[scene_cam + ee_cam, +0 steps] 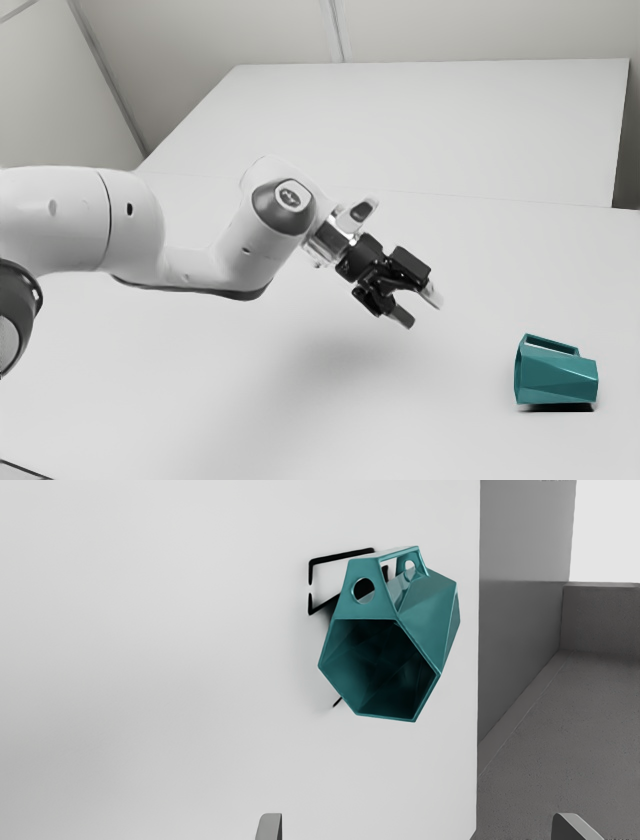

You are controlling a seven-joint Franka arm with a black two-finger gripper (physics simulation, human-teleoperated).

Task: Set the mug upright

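Mug [557,380]: lying on its side on the desk [450,435], toward the exterior view's right; not upright. Its handle [385,602] is on the upper side, and its open mouth faces the end effector [419,308]. A dark shadow [557,408] runs along the mug's underside in the exterior view.

End effector: fingers spread wide, nothing held between them — mug untouched. It is raised above the desk, tilted down toward the mug and well apart from it. In the wrist view the mug lies out beyond the two fingertips.

Arm [205,268]: white, entering from the exterior view's left. Surroundings: grey floor [575,740] past the desk's edge.
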